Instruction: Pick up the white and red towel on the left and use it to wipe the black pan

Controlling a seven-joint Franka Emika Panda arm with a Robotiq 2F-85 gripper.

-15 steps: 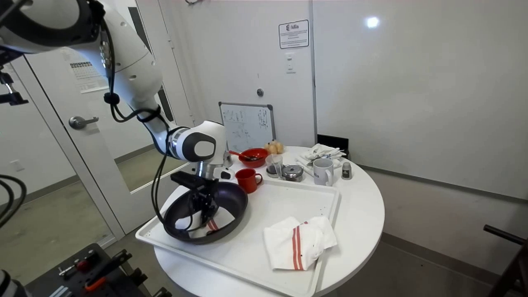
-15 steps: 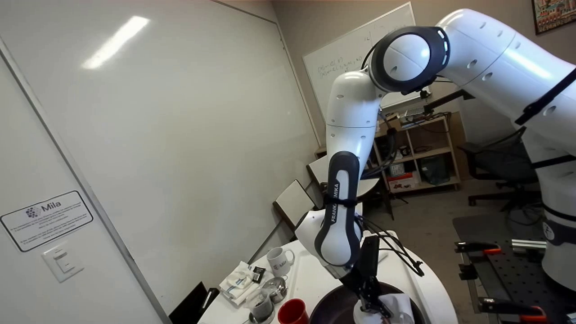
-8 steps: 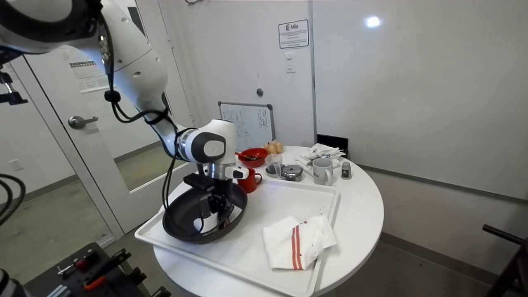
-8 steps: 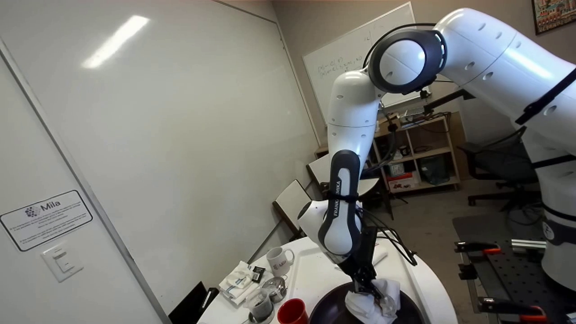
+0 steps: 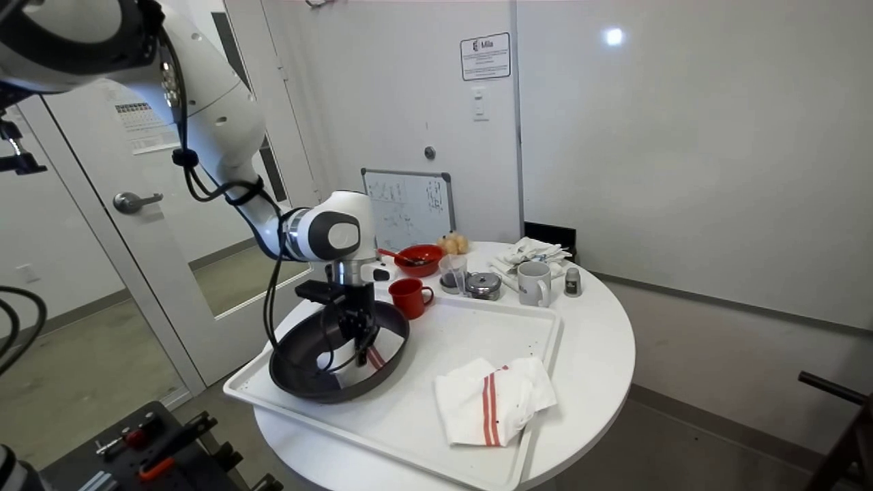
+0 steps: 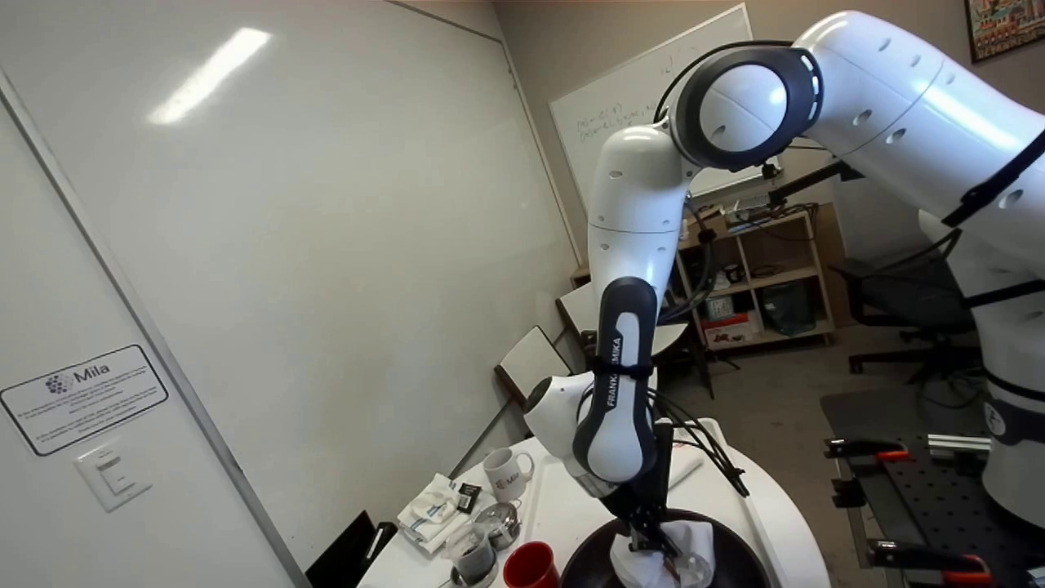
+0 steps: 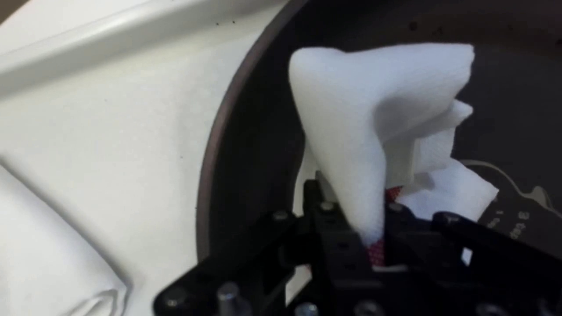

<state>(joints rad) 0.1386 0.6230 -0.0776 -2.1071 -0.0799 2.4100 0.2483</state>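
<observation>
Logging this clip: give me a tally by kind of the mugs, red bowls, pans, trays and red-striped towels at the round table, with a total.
Mugs: 2 (red mug, white mug)
Red bowl: 1
Black pan: 1
Tray: 1
Red-striped towels: 2 (towel in the pan, towel on the tray)
Total: 7

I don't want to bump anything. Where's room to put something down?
The tray has open room between the black pan, red mug and striped towel. The table is bare between its edge, the tray and the little jar. Past the red mug it's crowded: red bowl, metal pot, white mug. Avoid the pan: the claw holds a bunched towel there.
</observation>
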